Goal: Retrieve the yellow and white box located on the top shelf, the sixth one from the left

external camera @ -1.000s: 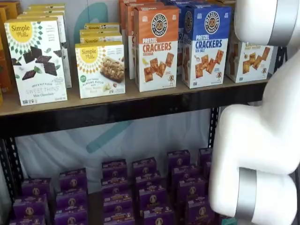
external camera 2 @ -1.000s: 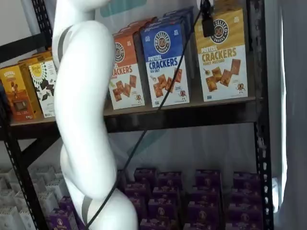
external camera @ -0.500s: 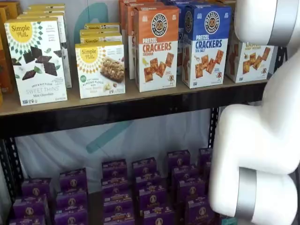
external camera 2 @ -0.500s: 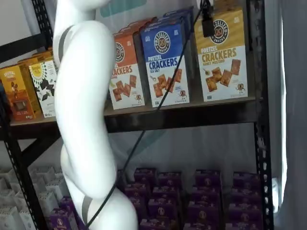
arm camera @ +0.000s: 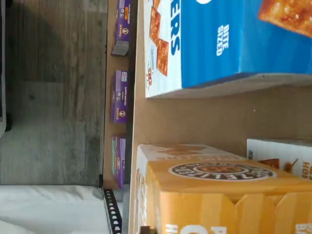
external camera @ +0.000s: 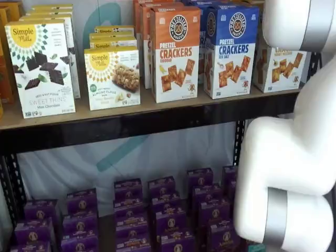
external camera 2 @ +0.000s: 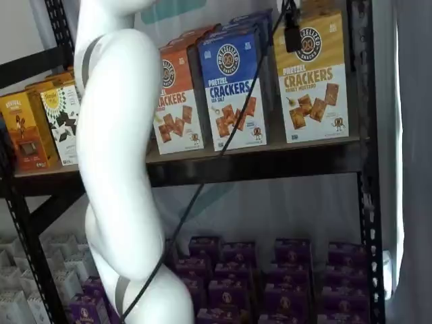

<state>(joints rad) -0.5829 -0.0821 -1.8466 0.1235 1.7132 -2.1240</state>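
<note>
The yellow and white box (external camera 2: 314,81) stands upright at the right end of the top shelf (external camera 2: 256,154), next to a blue Pretzel Crackers box (external camera 2: 233,88). In a shelf view it is partly hidden behind my white arm (external camera: 281,67). Black fingers of my gripper (external camera 2: 291,32) hang from the view's top edge in front of the box's upper left corner, with a cable beside them; no gap shows. The wrist view shows the box's yellow top (arm camera: 219,195) close up, the blue box (arm camera: 234,44) beside it and bare shelf board (arm camera: 195,117) between them.
An orange Pretzel Crackers box (external camera: 176,52) and white Simple Mills boxes (external camera: 42,68) stand further left on the top shelf. Several purple boxes (external camera: 157,210) fill the lower level. A black upright (external camera 2: 364,135) stands right of the yellow box. My arm's white links (external camera 2: 115,148) cross the shelf front.
</note>
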